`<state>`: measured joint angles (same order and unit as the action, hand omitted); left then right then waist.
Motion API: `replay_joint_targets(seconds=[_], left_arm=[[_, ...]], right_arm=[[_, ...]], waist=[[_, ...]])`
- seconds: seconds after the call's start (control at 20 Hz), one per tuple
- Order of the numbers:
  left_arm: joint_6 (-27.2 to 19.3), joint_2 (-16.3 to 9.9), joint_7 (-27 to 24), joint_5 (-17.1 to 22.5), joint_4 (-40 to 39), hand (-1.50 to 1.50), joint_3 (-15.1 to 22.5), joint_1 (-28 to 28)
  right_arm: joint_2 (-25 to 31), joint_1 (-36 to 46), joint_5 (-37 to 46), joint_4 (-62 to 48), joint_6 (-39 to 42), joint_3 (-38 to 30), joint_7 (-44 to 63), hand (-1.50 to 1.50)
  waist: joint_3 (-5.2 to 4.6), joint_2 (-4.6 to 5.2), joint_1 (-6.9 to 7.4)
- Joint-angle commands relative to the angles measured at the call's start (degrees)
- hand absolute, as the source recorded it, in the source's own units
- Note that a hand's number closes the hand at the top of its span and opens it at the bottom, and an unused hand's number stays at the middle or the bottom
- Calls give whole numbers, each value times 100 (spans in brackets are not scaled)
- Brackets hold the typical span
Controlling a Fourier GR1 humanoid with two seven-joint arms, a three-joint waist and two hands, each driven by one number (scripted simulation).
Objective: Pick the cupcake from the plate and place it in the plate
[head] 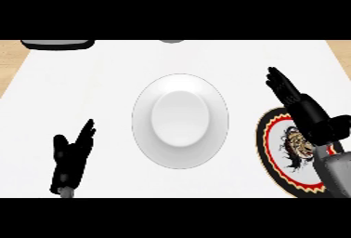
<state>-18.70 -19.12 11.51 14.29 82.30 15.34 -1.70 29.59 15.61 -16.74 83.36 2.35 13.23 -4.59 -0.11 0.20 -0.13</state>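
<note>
Closest to the lens, at the lower right, the grey forearm of the right arm rises from the bottom edge and covers part of the patterned plate, a dark plate with a red and cream scalloped ring and a tiger-like face at its middle. Its right side is hidden by the arm, near the right edge.

Largest of all is the white counter, which fills nearly the whole view; strips of pale wood show past its left and right edges near the top. At its middle lies the white plate, bare, with open counter all around it: a wide stretch to its left, a narrower gap to the patterned plate on its right.

No cupcake can be seen; whether it sits under the right arm cannot be told.

Above the patterned plate's upper rim, the right hand has its fingers straight and close together, pointing up and left, holding nothing. At lower left, well apart from the white plate, the left hand rests open, fingers up and slightly spread.

Along the top edge sit a dark-rimmed grey object at left and a small grey shape near the middle, both cut off.
</note>
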Motion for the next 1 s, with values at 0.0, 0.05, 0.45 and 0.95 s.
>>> replay_joint_targets(seconds=[0.0,0.05,0.45,0.95], left_arm=[[97,-130,-153,-143,248,0,-25,41],[13,-297,-38,-214,357,0,-158,417],[192,-548,-547,-594,676,0,-89,1060],[510,-461,-486,-476,82,0,-421,1730]], right_arm=[[-99,202,-250,-272,-470,-687,283,-150],[-406,235,-179,-332,-1200,-831,389,-150],[365,-121,2075,-1513,-3608,-650,1563,150],[-703,131,4279,-1555,-5911,313,3514,-150]], waist=[[12,-25,31],[13,-24,-34],[-32,35,-70],[-15,-41,-46]])
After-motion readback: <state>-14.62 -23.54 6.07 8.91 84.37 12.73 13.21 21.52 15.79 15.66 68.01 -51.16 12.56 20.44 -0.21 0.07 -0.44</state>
